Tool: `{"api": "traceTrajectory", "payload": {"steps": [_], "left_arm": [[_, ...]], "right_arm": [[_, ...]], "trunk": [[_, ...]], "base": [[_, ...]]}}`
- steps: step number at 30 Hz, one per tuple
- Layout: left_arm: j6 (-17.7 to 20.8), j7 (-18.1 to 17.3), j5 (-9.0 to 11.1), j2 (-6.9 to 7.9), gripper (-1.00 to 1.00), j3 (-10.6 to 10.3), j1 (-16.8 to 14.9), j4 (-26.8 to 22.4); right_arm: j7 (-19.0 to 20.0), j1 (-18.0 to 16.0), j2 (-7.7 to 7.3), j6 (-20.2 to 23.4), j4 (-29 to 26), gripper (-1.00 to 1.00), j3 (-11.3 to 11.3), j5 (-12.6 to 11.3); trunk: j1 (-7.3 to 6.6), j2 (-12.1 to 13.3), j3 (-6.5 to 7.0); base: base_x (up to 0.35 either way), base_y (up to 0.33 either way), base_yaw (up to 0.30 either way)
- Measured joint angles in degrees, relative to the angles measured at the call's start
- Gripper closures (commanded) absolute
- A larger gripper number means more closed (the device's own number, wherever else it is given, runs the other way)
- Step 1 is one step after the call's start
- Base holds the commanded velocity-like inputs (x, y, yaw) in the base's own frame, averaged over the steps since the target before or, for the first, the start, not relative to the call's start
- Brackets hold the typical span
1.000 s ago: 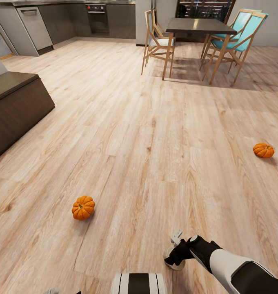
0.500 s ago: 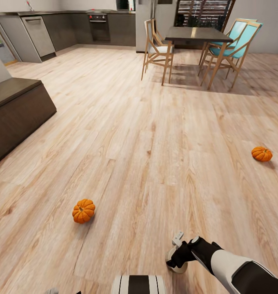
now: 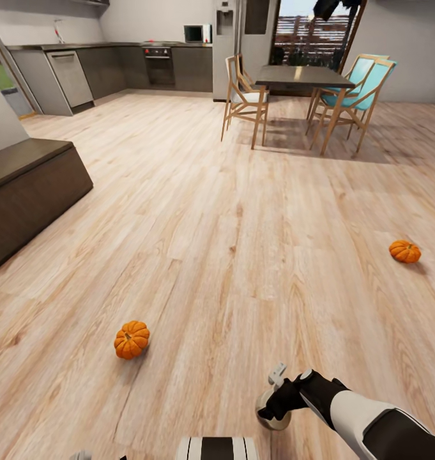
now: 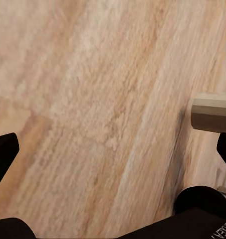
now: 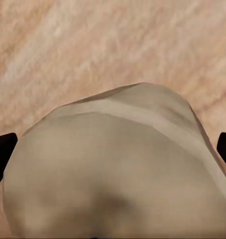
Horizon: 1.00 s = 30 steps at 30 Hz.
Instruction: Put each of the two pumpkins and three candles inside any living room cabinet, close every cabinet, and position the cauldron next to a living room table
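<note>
Two pumpkins lie on the pale wood floor (image 3: 230, 211), well apart: the nearer pumpkin (image 3: 131, 339) sits ahead of the robot's left side, and the farther pumpkin (image 3: 405, 251) lies off to the right. The cabinet (image 3: 32, 191), low and dark brown, stands at the left edge with its fronts shut. At the far end a dark-topped dining table (image 3: 303, 76) stands among wooden chairs (image 3: 244, 97), with kitchen units (image 3: 108, 67) behind. The right gripper (image 3: 273, 400) hangs low over the floor near the robot's base; in its wrist view a pale rounded part (image 5: 118, 169) lies between the dark fingertips (image 5: 3, 149), which sit wide apart. The left gripper (image 4: 113, 149) also shows fingertips at opposite edges, probably spread with nothing between them.
</note>
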Motion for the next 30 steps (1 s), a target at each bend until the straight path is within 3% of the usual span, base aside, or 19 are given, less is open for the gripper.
{"api": "traceTrajectory", "payload": {"steps": [10,15,16,19,22,23,26,27,30], "left_arm": [[0.0,0.1,0.0,0.0,-1.0,0.0,0.0,0.0],[0.0,0.3,0.0,-0.02,-1.0,0.0,0.0,0.0],[0.0,0.4,0.0,-0.01,-1.0,0.0,0.0,0.0],[0.0,0.4,0.0,-0.06,-1.0,0.0,0.0,0.0],[0.0,0.3,0.0,-0.03,-1.0,0.0,0.0,0.0],[0.0,0.3,0.0,-0.02,-1.0,0.0,0.0,0.0],[0.0,0.3,0.0,-0.03,-1.0,0.0,0.0,0.0],[0.0,0.3,0.0,-0.04,-1.0,-0.1,0.0,0.1],[0.0,0.3,0.0,-0.01,-1.0,0.0,0.0,0.1]], "right_arm": [[5.0,0.0,-0.52,0.5,0.0,1.0,-0.1,0.0],[8.6,0.0,-2.7,1.5,-0.1,1.0,-0.2,-0.9],[10.7,-0.1,-4.66,2.3,-1.9,1.0,-1.1,-2.9],[14.8,0.0,-7.81,6.1,-6.7,1.0,-1.0,-3.9],[21.3,0.0,-12.85,10.8,-13.9,1.0,-2.1,-4.7],[22.4,0.0,-13.81,11.8,-15.1,1.0,-2.5,-4.9],[30.0,0.0,-20.81,17.6,-24.2,1.0,-6.8,-6.0],[31.2,0.0,-21.86,18.4,-25.4,1.0,-7.1,-6.0],[37.3,0.0,-27.41,21.7,-30.6,1.0,-8.6,-6.2]], "trunk": [[-0.26,0.1,2.22],[-0.28,0.2,2.45],[-0.29,0.1,2.46],[-0.28,0.2,2.45],[-0.29,0.1,2.46],[-0.28,0.2,2.45],[-0.29,0.1,2.46],[-0.29,0.2,2.45],[-0.29,0.1,2.46]], "base": [[0.0,0.0,0.0],[0.0,0.0,0.0],[0.0,0.0,0.0],[0.0,0.0,0.0],[0.0,0.0,0.0],[0.0,0.0,0.0],[0.0,0.0,0.0],[0.0,0.0,0.0],[0.0,0.0,0.0]]}}
